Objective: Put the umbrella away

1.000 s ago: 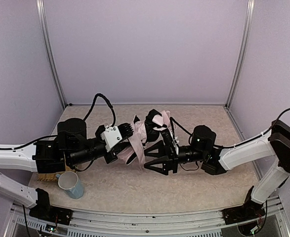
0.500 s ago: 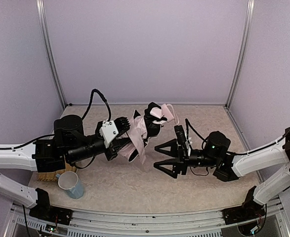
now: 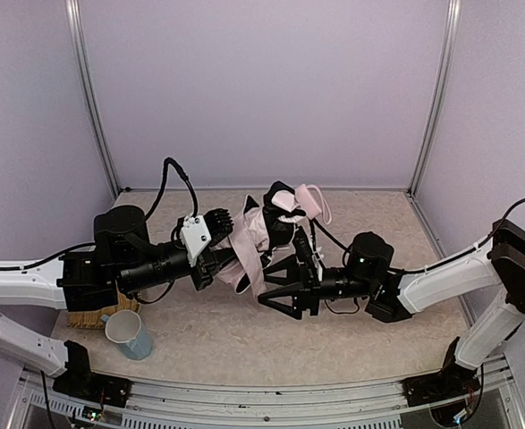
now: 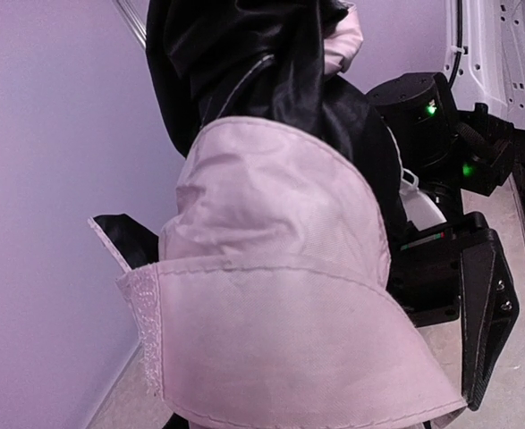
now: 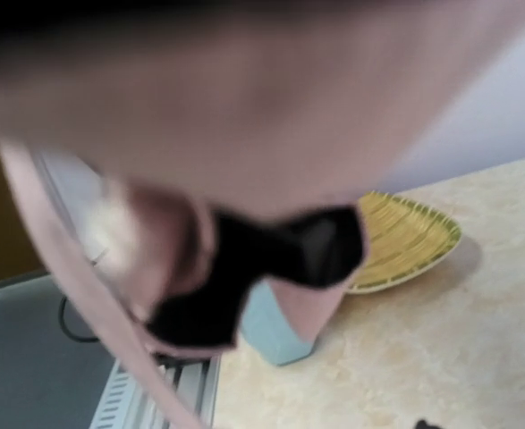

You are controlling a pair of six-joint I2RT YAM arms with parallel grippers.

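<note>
The umbrella (image 3: 249, 243) is a folded bundle of pale pink fabric and black lining, held up above the table's middle. Its small pink handle (image 3: 308, 198) points to the back right. My left gripper (image 3: 219, 243) is shut on the bundle's left side. My right gripper (image 3: 271, 289) is wide open, its fingertips at the lower end of the hanging pink fabric, closing on it. In the left wrist view the pink fabric (image 4: 271, 304) fills the middle and bottom of the frame and hides my own fingers. In the right wrist view blurred pink and black fabric (image 5: 244, 268) hangs close to the lens.
A light blue mug (image 3: 128, 333) stands at the front left, and also shows in the right wrist view (image 5: 275, 335). A yellow woven plate (image 3: 85, 318) lies beside it under my left arm, and also shows in the right wrist view (image 5: 405, 237). The enclosure walls are lilac.
My right gripper pulled back to the right, then came back left under the umbrella, staying open. My left gripper raised the umbrella slightly toward the back.
</note>
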